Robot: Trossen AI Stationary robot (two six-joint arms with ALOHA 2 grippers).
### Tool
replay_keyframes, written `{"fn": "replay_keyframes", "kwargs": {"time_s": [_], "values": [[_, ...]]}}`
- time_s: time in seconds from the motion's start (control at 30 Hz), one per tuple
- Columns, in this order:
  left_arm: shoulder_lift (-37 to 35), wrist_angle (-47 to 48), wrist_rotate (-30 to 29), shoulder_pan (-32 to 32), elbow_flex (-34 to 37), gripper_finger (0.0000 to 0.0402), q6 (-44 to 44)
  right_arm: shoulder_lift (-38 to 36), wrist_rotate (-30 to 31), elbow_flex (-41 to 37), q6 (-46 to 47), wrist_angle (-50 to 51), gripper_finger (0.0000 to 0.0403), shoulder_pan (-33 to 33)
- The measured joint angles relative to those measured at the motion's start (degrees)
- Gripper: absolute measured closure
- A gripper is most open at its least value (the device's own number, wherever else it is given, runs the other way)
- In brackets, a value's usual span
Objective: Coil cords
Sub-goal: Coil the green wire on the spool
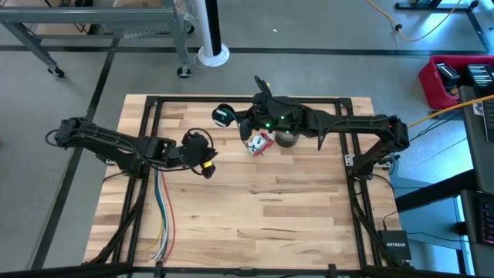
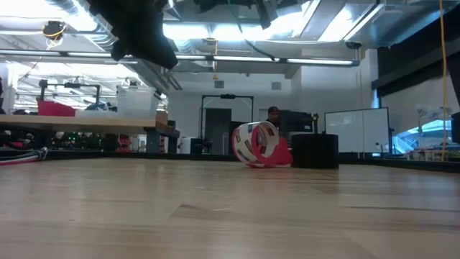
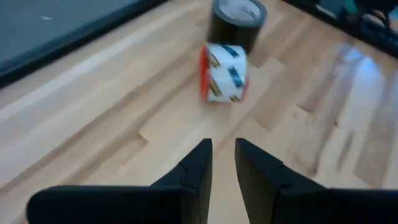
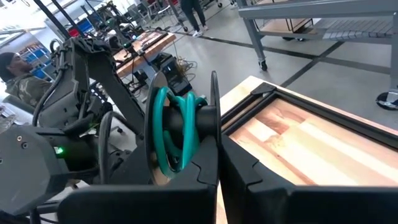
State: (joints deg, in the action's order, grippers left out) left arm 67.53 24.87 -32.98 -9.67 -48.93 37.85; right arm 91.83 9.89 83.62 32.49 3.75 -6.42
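Note:
My right gripper point(image 1: 235, 116) is above the table's far middle and is shut on the cord bundle point(image 4: 173, 132). The bundle is made of green loops between flat black round pieces, and in the high view its black round end point(image 1: 222, 116) shows beyond the fingertips. My left gripper point(image 3: 222, 158) hovers left of centre point(image 1: 202, 154), empty, with its fingers a narrow gap apart. It points toward the red-and-white tape roll point(image 3: 222, 71). My right gripper pinches the cord bundle between its two fingers at the loops' lower part point(image 4: 186, 163), and the fingertips hide the exact spot. The fingers come roughly level from the table's right side. The bundle stands up beyond the fingertips, lifted clear of the table.
A red-and-white tape roll point(image 1: 261, 143) and a dark roll point(image 1: 286, 139) stand on the table's far middle. Long green, yellow, red and white wires point(image 1: 163, 220) run along the left side. A black frame point(image 1: 147, 104) edges the table. People show in the room beyond point(image 4: 15, 78).

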Motion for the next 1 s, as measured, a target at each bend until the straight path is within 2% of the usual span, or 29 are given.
{"fn": "replay_keyframes", "kwargs": {"time_s": [0.17,0.43,0.6,0.83,1.0], "values": [[0.0,0.0,5.6,1.5,0.0,0.0322,-0.8,0.0,0.0,0.0,0.0,0.9,0.0400,0.0],[2.3,-1.9,10.4,5.3,0.0,0.0239,-0.3,0.0,-0.5,0.0,0.0,0.8,0.0400,0.0],[6.8,-12.3,10.8,5.7,0.0,0.0211,-0.5,0.0,-0.5,0.0,0.0,0.7,0.0400,0.0],[12.8,-26.2,8.7,5.4,0.0,0.0208,-0.3,0.0,-0.2,0.0,-0.7,0.7,0.0400,0.0],[15.3,-34.1,6.4,5.1,0.0,0.0208,-3.4,0.0,4.8,0.0,-3.6,0.8,0.0400,0.0]]}}
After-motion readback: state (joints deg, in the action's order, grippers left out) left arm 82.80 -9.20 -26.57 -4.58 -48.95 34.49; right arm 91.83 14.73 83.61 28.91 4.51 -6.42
